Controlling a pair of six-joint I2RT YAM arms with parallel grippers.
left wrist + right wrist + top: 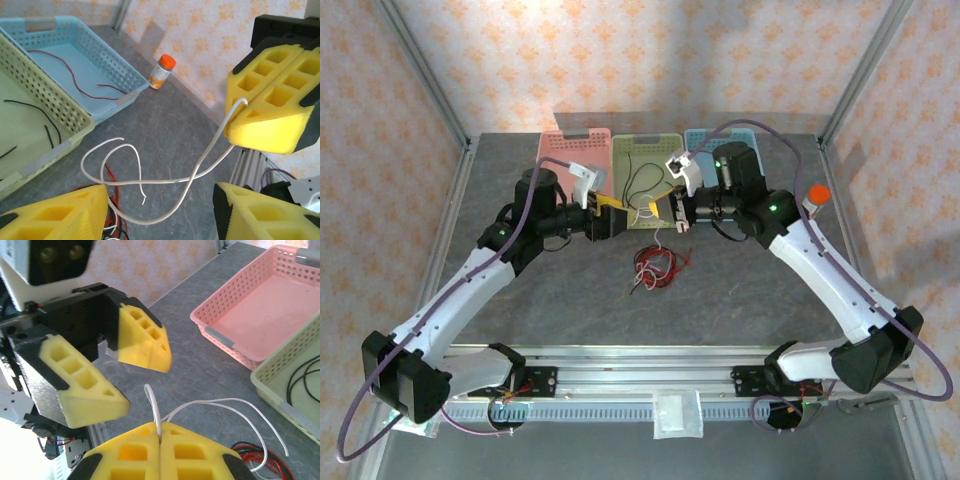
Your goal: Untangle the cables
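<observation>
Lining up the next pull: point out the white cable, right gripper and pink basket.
white cable (pixel 214 144): left wrist view, middle of its slanted stretch.
right gripper (pixel 160 432): right wrist view, seam between its shut fingertips.
pink basket (pixel 210 330): right wrist view, near rim.

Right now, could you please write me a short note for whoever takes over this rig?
Left gripper: open, holding nothing, facing the right gripper.
Right gripper: shut on one end of the white cable, which hangs down to the table.
Done: a black cable lies in the green basket and a red cable in the blue basket.
Left: pull the white cable away from the pile of red and black cables on the table, then probably sort that pile.
</observation>
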